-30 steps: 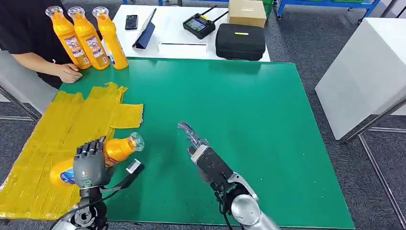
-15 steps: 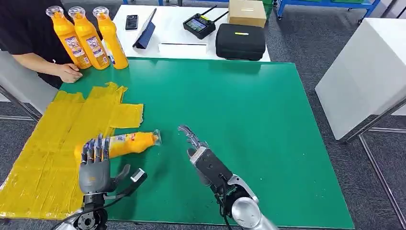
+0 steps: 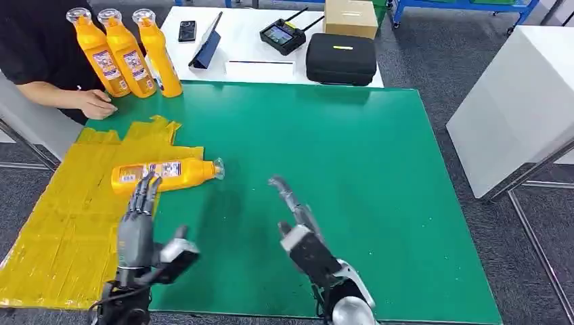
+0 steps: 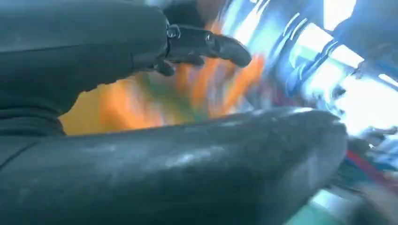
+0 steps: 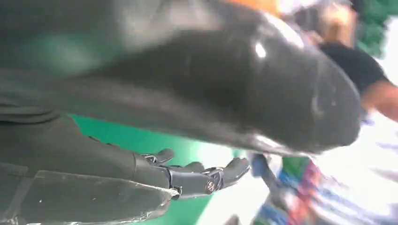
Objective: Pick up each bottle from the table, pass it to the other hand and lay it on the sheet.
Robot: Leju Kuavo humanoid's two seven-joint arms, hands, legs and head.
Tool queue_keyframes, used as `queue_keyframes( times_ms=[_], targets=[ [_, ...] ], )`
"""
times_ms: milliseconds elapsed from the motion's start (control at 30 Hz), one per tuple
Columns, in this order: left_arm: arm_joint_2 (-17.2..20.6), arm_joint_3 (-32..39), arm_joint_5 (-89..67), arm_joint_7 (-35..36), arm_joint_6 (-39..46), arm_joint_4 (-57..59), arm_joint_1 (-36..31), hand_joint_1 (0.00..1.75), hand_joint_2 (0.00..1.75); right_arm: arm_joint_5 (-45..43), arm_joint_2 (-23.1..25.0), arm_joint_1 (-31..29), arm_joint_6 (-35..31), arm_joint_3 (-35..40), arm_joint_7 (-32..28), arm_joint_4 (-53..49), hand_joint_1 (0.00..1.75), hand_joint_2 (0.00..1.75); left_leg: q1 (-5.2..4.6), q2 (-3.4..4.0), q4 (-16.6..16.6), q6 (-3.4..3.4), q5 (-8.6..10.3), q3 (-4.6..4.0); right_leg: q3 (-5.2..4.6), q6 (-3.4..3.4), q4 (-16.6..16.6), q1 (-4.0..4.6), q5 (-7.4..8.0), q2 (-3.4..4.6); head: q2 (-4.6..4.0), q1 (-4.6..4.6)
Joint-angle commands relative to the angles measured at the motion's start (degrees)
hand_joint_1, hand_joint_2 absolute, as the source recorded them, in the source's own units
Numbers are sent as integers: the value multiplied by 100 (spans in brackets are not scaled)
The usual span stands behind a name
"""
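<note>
Laid bottle (image 3: 166, 174): flat on yellow sheet (image 3: 61, 223), far of left robot hand (image 3: 137, 227), fingers spread, empty. Right robot hand (image 3: 301, 233): spread, empty. Upright bottles (image 3: 125, 51) far left on tabletop (image 3: 352, 176); advised: reach with right, grip mid-body.

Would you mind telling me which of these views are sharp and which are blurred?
Head view: sharp on the lying bottle and yellow sheet, though the left hand is slightly smeared. Left wrist view: background heavily motion-blurred. Right wrist view: background soft, with overexposed patches.
</note>
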Motion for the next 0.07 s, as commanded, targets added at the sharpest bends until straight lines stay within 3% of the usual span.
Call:
queue_keyframes(
  times_ms=[33, 67],
  targets=[
    [-9, -204, 2650, -468, -1189, -1307, 589, 0, 0, -503, -108, 560, -386, -262, -1145, -585, 0, 0, 8, -10, 7, 3, -17, 21, 21, -35, 5, 11, -16, 2, 0, 4],
    [28, -385, 2820, -638, -1342, -1423, 690, 0, 0, -524, -132, 752, -646, -263, -1464, -738, 0, 0, 7, -17, 6, 2, -13, 17, 14, -35, 7, 10, -16, -3, 0, 4]
  ],
)
